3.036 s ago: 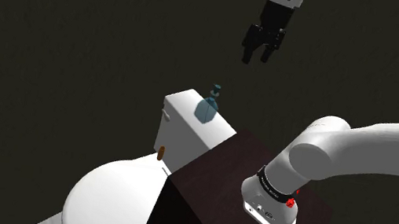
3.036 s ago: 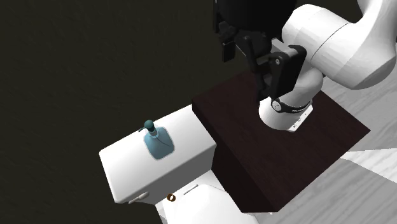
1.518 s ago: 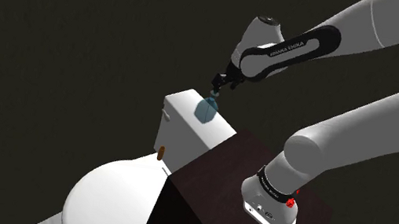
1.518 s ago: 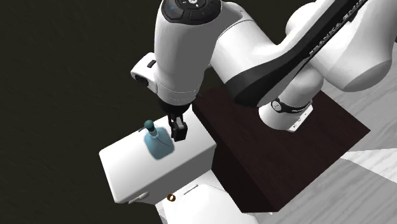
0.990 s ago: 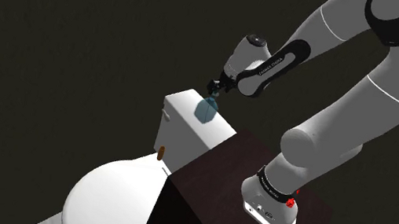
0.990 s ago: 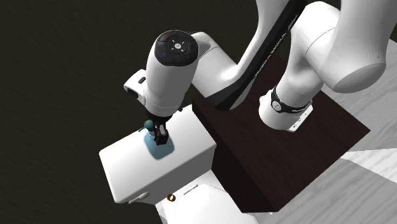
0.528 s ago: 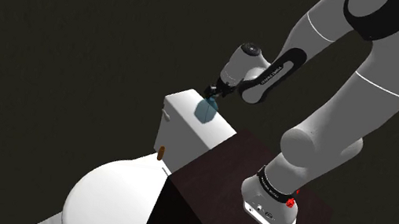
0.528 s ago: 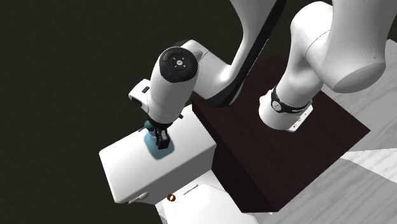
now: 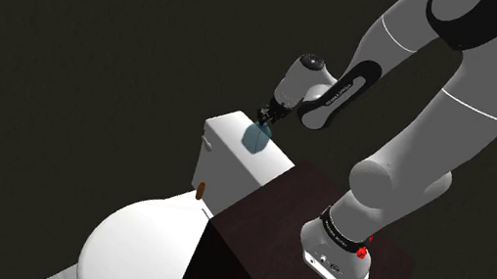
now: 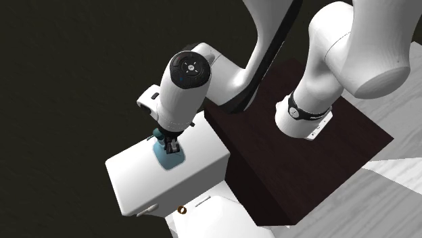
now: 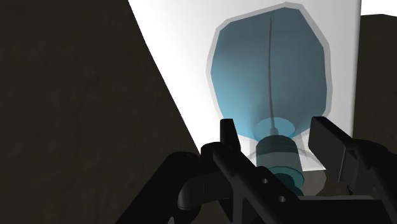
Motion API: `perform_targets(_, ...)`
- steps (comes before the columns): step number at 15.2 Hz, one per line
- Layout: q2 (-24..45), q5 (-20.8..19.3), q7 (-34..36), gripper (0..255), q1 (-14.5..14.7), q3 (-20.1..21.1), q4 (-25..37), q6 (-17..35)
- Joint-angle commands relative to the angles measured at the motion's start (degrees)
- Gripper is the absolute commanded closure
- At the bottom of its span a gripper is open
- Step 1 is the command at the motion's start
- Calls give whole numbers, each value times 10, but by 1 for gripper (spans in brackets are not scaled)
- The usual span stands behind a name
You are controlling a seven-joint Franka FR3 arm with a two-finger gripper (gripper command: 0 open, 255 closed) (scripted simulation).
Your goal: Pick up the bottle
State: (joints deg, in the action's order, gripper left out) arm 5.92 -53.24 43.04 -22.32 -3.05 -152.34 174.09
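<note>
Translucent blue squat bottle stands upright on top of the white toilet tank, my black end effector spread either side of its neck, not yet pinching it; approach looks done, closing and lifting left to do.

White toilet tank stands against a dark, mottled wall. Just in front of the tank lies the toilet's rounded white lid. Pale grey, wood-grained floor shows well apart from the tank, unevenly lit in hard-edged patches.
</note>
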Motion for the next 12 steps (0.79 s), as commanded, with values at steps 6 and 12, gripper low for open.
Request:
perform_targets(6,-42,108,-95,255,-14,29,-19,-23)
perform_targets(12,-102,234,-202,255,1,38,-33,-66)
